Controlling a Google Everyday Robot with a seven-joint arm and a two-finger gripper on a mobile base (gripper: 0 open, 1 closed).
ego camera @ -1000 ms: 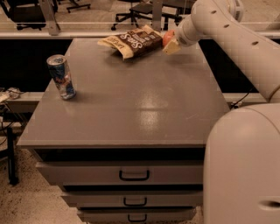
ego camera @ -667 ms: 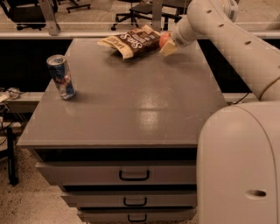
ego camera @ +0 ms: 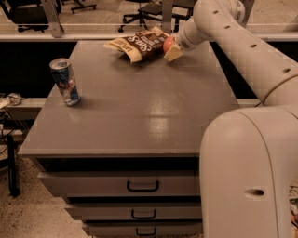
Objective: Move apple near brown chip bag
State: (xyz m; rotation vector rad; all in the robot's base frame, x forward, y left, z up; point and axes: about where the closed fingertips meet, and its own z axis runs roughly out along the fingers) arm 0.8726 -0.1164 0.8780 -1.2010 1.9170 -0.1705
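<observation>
The brown chip bag (ego camera: 138, 42) lies flat at the far end of the grey cabinet top (ego camera: 139, 107). The reddish apple (ego camera: 167, 43) sits just right of the bag, almost touching its right end and low over the surface. My gripper (ego camera: 170, 49) reaches in from the right and is opening around the apple. One cream fingertip (ego camera: 173, 54) shows below the apple; the other finger is hidden behind it. The arm runs back to the right and down to my body in the foreground.
A blue, red and silver drink can (ego camera: 65, 82) stands upright near the left edge of the top. Drawers with dark handles (ego camera: 142, 187) face me below. My white body (ego camera: 249, 176) fills the lower right. Office chairs (ego camera: 149, 11) stand behind the cabinet.
My gripper has carried the apple a little to the left, closer to the right end of the chip bag. The bag and the can have not moved.
</observation>
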